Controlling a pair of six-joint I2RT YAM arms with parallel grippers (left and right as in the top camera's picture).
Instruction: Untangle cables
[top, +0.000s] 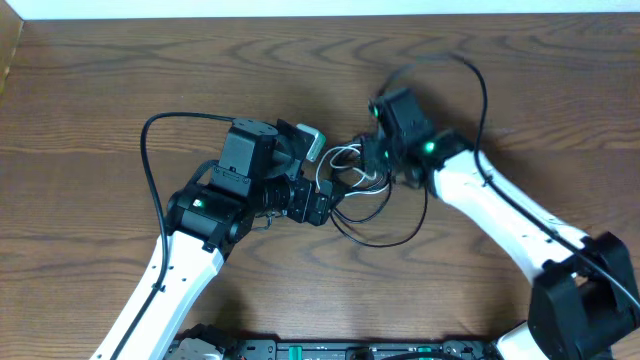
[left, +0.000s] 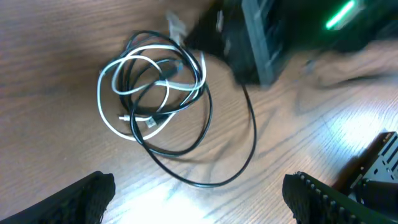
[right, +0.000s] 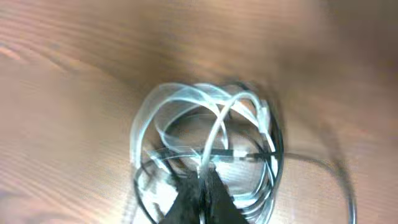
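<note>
With the right hand (right: 203, 180) pinched shut, seemingly on a strand of the cables (left: 101, 96), and the left hand (left: 196, 186) wide open and empty, any pull may just tighten the tangle.

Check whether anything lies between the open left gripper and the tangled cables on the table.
Nothing visible does. In the left wrist view only bare table separates the left gripper from the cables. The right gripper, shut and seemingly pinching a white strand, sits at their far side.
</note>
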